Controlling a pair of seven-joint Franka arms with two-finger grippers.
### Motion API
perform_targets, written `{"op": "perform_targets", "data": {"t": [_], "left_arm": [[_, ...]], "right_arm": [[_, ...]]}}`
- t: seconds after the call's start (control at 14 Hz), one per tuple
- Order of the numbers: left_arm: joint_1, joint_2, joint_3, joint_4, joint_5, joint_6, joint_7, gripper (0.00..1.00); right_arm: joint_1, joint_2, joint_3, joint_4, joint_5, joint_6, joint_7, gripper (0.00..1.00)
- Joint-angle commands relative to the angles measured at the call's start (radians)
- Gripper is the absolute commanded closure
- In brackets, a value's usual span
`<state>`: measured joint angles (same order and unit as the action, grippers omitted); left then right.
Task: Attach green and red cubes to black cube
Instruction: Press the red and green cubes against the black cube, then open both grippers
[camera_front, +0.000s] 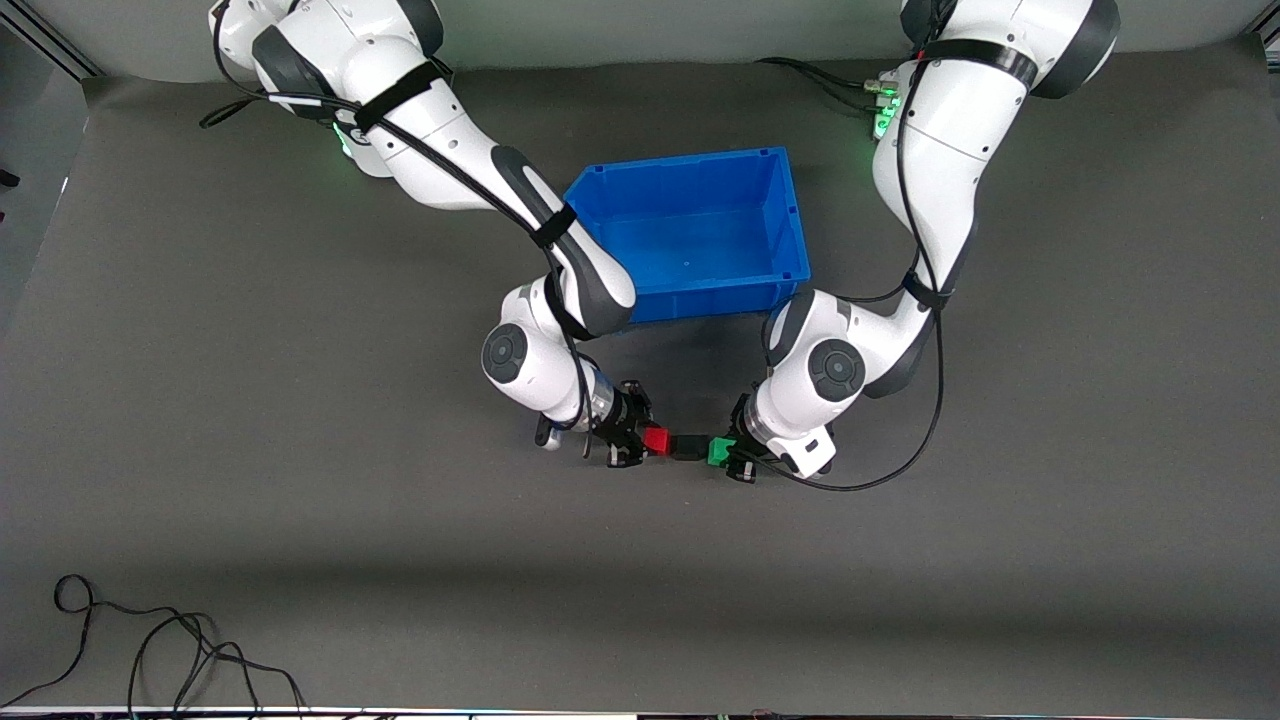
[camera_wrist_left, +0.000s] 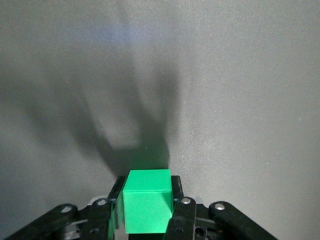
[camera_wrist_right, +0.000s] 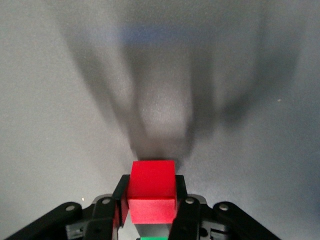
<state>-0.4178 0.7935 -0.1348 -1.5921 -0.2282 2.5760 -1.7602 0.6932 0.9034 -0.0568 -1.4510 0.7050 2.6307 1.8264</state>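
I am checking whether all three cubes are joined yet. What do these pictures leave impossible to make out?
- Black cube: front view, small and dark between the red cube and green cube; whether the faces touch cannot be told.
- Left wrist view: green cube in the left tool hides the black cube.
- Right wrist view: red cube in the right tool hides all but a strip of it.

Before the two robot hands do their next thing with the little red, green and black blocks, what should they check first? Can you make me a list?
1. Left gripper squeezes the green cube: ok, fingers shut on it.
2. Right gripper squeezes the red cube: ok, fingers shut on it.
3. Black cube sits between red and green: ok, the three line up in the front view.
4. Red and green really touch the black cube: cannot tell, the joints are too small to see.
5. Cubes are off the table: cannot tell.
6. Blue bin keeps out of the way: ok, it stands apart from the cubes.
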Motion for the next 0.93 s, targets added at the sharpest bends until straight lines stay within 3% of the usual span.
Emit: {"op": "perform_targets", "data": {"t": [0.0, 0.86], "left_arm": [[-0.029, 0.055, 0.017, 0.063, 0.016, -0.01, -0.039, 1.0], [-0.026, 0.062, 0.017, 0.08, 0.023, -0.017, -0.045, 1.0]], "right_arm": [[0.026, 0.041, -0.014, 0.058, -0.016, 0.012, 0.024, 0.71], [0.025, 0.074, -0.014, 0.099, -0.048, 0.049, 0.027, 0.71]]}}
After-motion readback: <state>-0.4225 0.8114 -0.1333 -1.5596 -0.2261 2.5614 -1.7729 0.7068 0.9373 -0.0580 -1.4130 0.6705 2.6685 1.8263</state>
